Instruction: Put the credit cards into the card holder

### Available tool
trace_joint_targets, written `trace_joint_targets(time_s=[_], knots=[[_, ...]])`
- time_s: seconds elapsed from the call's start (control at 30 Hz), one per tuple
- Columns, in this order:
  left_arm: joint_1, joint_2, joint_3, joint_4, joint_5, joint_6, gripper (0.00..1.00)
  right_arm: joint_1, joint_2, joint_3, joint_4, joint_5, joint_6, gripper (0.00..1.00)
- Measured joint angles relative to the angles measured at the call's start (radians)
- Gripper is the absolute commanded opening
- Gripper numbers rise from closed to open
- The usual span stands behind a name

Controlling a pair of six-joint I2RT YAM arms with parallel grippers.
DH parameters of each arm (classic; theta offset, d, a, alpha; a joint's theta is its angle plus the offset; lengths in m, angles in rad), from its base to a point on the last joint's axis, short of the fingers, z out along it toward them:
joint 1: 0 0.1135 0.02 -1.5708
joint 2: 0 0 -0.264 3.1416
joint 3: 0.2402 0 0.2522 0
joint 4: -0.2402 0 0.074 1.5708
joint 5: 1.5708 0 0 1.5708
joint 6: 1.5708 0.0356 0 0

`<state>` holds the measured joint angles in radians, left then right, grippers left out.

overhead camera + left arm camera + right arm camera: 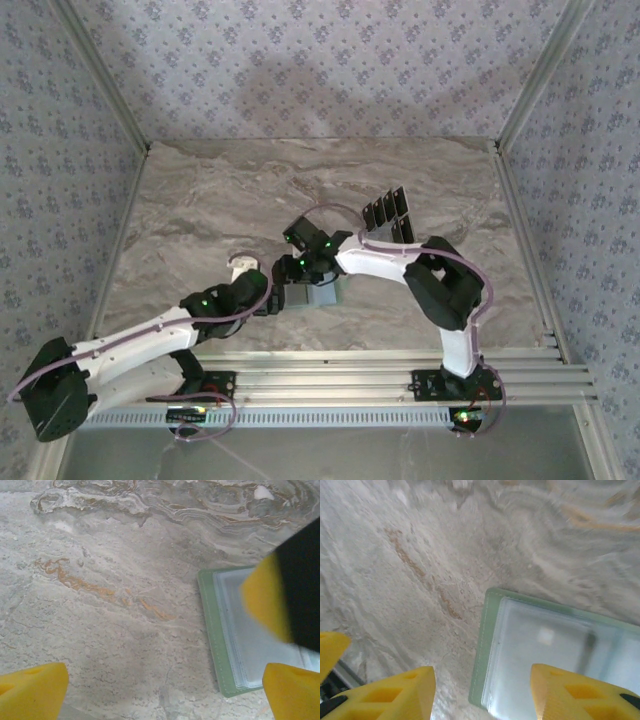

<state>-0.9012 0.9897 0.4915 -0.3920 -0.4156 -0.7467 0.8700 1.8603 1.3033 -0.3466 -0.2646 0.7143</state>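
Note:
The card holder [322,294] lies open on the marble table, pale green with clear plastic sleeves facing up [235,645] [540,645]. Several dark credit cards [388,215] lie fanned out behind it to the right, away from both grippers. My left gripper [278,297] [162,692] is open just left of the holder, with bare table between its yellow fingers. My right gripper [303,270] [482,695] is open over the holder's left edge, one finger [575,695] above the sleeves and the other over the table. Neither holds anything.
The right gripper's yellow and black finger [272,600] hangs over the holder in the left wrist view. A small white camera is mounted on the left gripper. Metal rails [400,385] run along the table's near edge.

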Motion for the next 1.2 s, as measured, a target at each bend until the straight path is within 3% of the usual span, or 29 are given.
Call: trace_joint_targets(time_s=[0.2, 0.43, 0.8, 1.2], knots=[[0.013, 0.073, 0.024, -0.001, 0.009, 0.001, 1.00, -0.168, -0.154, 0.031, -0.128, 0.023, -0.083, 0.54], [0.024, 0.146, 0.081, 0.000, 0.026, 0.002, 1.00, -0.329, -0.209, 0.082, -0.353, 0.214, -0.230, 0.48], [0.024, 0.195, 0.101, 0.000, 0.042, 0.005, 1.00, -0.387, -0.211, 0.082, -0.551, 0.471, -0.369, 0.40], [0.024, 0.198, 0.103, -0.001, 0.049, 0.004, 1.00, -0.404, -0.163, 0.082, -0.573, 0.557, -0.421, 0.38]])
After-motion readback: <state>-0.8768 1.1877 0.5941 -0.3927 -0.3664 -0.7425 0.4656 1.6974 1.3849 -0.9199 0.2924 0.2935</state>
